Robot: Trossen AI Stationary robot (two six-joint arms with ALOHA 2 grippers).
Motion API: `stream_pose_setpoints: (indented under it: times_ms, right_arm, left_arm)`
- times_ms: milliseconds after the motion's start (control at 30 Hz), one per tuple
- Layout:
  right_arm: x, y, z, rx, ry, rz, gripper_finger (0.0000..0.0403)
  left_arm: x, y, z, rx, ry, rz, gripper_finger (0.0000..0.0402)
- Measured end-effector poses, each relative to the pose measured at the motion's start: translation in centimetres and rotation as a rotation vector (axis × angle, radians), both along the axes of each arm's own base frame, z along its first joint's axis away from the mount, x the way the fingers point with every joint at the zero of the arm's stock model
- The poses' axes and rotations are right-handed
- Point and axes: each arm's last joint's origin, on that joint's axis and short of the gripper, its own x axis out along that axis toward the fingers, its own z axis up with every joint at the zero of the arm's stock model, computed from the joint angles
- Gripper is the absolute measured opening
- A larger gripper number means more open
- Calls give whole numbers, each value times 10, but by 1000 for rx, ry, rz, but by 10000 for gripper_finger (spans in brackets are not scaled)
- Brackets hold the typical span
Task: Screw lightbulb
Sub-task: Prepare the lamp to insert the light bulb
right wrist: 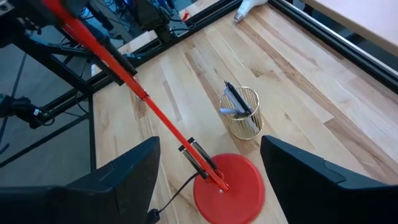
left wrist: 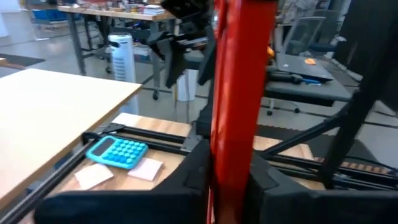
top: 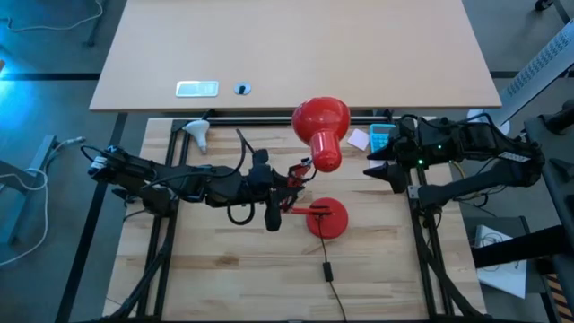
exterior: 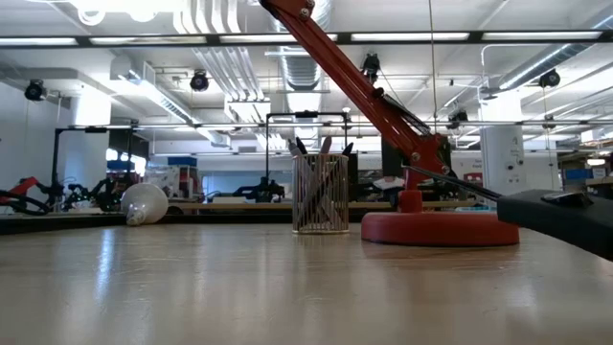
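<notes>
Two risks from here. My left gripper point(left wrist: 233, 186) is clamped on the lamp arm point(left wrist: 239, 93); a slip would swing the shade point(top: 321, 126) off line. My right gripper point(right wrist: 208, 171) hangs open, empty, while the bulb point(top: 197, 135) lies far off, upper left in the high view.

The lightbulb point(top: 197, 135) lies at the table's far left corner, well apart from the lamp base point(top: 327, 218).
</notes>
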Motion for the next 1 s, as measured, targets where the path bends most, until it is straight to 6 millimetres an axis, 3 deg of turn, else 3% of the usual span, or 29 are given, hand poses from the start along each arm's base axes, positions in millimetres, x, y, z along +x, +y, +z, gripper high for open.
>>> stream_pose_setpoints:
  times_ms: [200,400,700,1000]
  right_arm:
    - [0,0,0,-3,0,-3,274]
    - [0,0,0,-10,-1,-15,274]
    - [0,0,0,0,-1,-22,266]
    - [0,0,0,7,-2,-26,269]
  left_arm:
    - [-12,2,7,-24,18,-5,26]
    - [-28,0,29,-11,88,5,26]
    - [-66,5,63,57,238,156,26]
    - [-84,15,73,140,263,321,26]
